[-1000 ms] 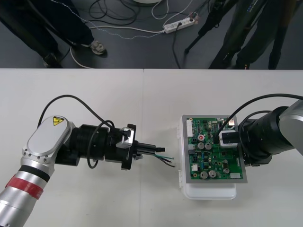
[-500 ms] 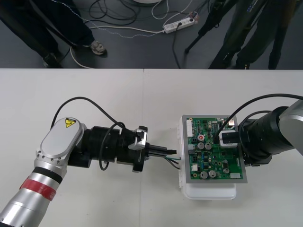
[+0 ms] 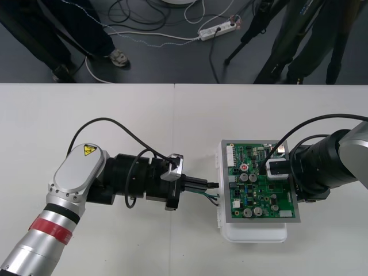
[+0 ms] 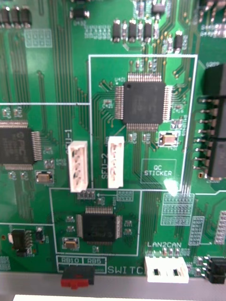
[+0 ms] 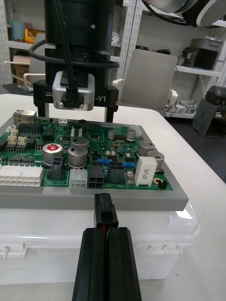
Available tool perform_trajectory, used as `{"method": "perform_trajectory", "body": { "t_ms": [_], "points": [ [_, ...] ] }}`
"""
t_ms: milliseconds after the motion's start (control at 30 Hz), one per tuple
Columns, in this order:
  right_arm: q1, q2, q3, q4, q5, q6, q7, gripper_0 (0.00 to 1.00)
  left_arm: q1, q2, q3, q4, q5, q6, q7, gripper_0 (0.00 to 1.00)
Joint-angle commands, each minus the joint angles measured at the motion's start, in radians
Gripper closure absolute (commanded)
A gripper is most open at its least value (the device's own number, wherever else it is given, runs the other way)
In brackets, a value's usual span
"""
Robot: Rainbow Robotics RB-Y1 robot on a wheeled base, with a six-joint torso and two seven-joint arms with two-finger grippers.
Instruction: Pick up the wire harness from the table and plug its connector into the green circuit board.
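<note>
1. We are at the insertion step. The left arm reaches across the bench toward the green circuit board, and its jaws are clenched on the wire harness.
2. In the left wrist view the two black fingers are pressed together. The small black plug sticks out just ahead of their tips, with a red wire showing where it enters them.
3. The plug is not in the board. It sits at the grey edge of the board's frame, straight ahead of the jaws, and we cannot tell whether it touches that edge.
4. Just beyond the plug, on the board's near row, stands a black socket with a white socket beside it. The black one looks to us like the target.
5. We judge that the next move calls for a small lift to clear the frame. After that comes a short, straight push forward, with the plug kept square to the socket.
6. The right arm holds its jaws down just beyond the far edge of the board, well ahead of the left jaws, with a wrist camera on them. They are open.
7. We count one harness with one plug. Green and black strands trail beside the left jaws in the front view.
8. We also count one circuit board, one white base under it, and two arms.
</note>
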State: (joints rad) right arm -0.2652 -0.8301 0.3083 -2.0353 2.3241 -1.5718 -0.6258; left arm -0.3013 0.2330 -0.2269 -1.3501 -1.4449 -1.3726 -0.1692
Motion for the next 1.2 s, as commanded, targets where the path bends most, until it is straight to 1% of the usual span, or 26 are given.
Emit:
{"method": "perform_trajectory", "body": {
  "t_ms": [33, 700, 1200],
  "points": [
    [-0.003, 0.005, 0.008, -0.033, -0.011, 0.001, -0.043, 0.00, -0.045, -0.046, -0.025, -0.038, -0.034, 0.033, 0.079, 1.00],
    [-0.003, 0.011, 0.006, -0.033, -0.011, 0.001, -0.041, 0.00, -0.065, -0.093, -0.026, -0.038, -0.106, 0.041, 0.119, 1.00],
    [-0.003, 0.011, 0.006, -0.033, -0.011, 0.001, -0.041, 0.00, -0.065, -0.098, -0.025, -0.037, -0.130, 0.041, 0.126, 1.00]
  ]
}}
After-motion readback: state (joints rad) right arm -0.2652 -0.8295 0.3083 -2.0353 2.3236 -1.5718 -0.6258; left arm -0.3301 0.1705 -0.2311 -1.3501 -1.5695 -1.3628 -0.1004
